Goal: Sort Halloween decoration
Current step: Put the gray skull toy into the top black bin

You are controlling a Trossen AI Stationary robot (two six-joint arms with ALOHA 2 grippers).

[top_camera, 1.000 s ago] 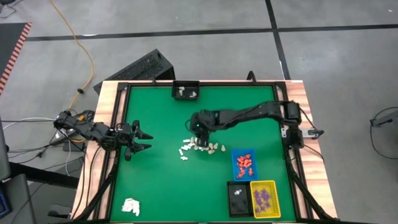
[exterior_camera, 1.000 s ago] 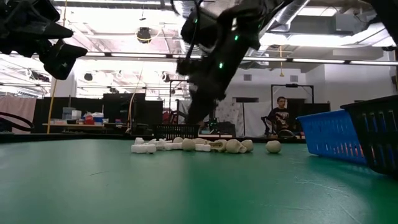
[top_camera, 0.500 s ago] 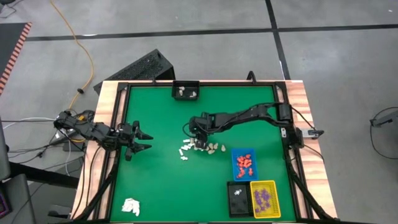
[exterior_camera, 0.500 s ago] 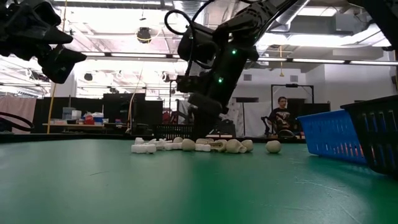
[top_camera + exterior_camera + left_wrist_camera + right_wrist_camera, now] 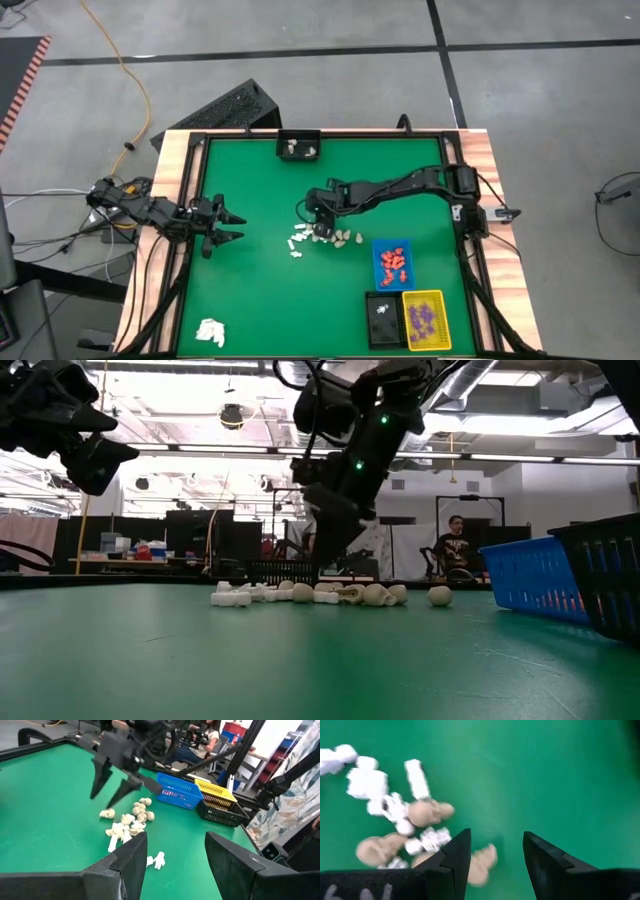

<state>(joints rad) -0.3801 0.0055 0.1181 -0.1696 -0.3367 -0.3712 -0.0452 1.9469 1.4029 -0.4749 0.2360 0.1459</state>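
The Halloween decoration pieces lie loose in a small pile [image 5: 322,238] of white and cream figurines on the green mat, mid-table; the pile [image 5: 310,594] also shows in the low view. My right gripper [image 5: 317,222] hangs just above the pile's far side, slanting down and open, with nothing between its fingers. In the right wrist view a cream piece [image 5: 482,862] lies on the mat beside one finger; I cannot tell whether they touch. My left gripper [image 5: 240,227] waits open and level over the table's left part.
A blue tray [image 5: 392,262] holds orange-red pieces. Near the front edge are a yellow tray [image 5: 424,318] with purple pieces and a black tray [image 5: 381,318] with a white piece. Another black tray [image 5: 298,147] stands at the far edge, and a white wad [image 5: 210,331] lies front left.
My right gripper dipped down toward the pile, then came up a little again, rolling at the wrist. It stayed open. The pieces lie where they were.
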